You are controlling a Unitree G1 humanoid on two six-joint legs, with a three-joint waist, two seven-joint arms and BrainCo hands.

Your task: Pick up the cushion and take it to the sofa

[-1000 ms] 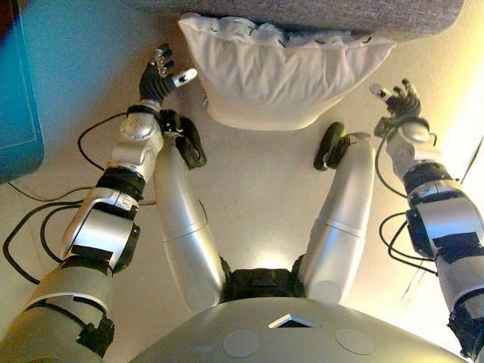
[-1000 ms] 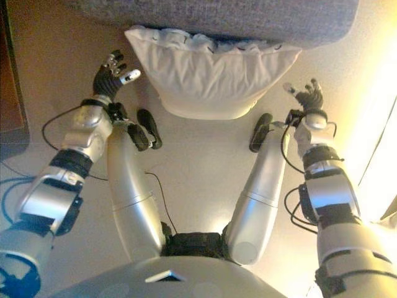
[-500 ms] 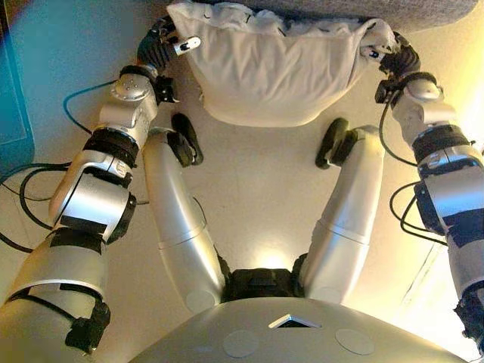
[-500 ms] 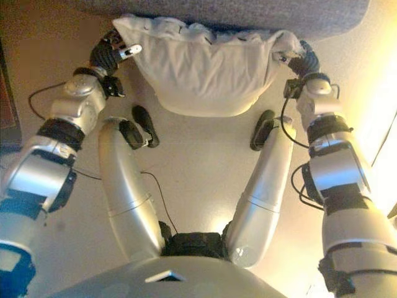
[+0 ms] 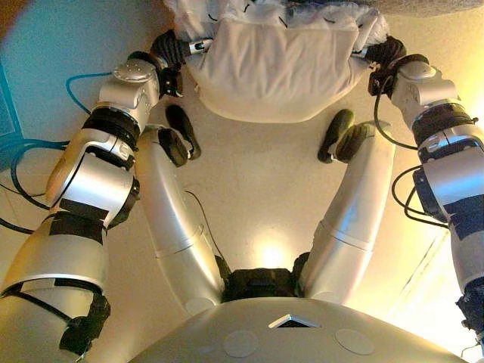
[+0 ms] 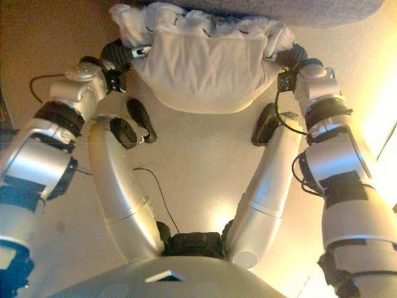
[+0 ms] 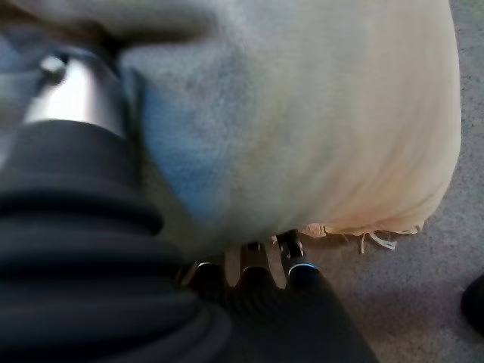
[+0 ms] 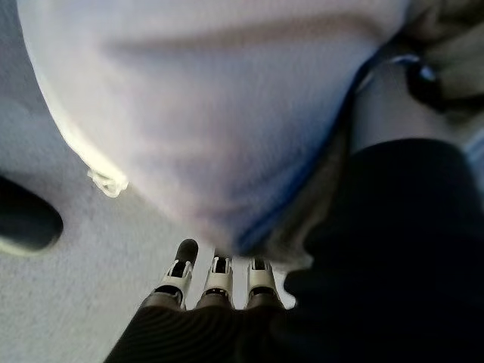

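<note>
A white cushion (image 5: 276, 72) with a frilled upper edge stands on the floor between my two hands, just in front of the grey sofa (image 6: 322, 9) at the far edge of the view. My left hand (image 5: 175, 50) is starting to close on the cushion's left end and my right hand (image 5: 384, 53) on its right end. In the left wrist view the thumb (image 7: 76, 98) presses on the cushion (image 7: 318, 113) while the fingers (image 7: 291, 261) curl under it. The right wrist view shows the same: fingers (image 8: 219, 276) below the cushion (image 8: 212, 113), thumb on the other side.
The sofa's front runs across the top of both eye views. A blue object (image 5: 6, 113) stands at the far left edge. Beige floor (image 5: 257, 197) lies under the cushion.
Both hands have moved in from apart and are starting to close on the cushion's two ends. The cushion has moved up toward the sofa.
</note>
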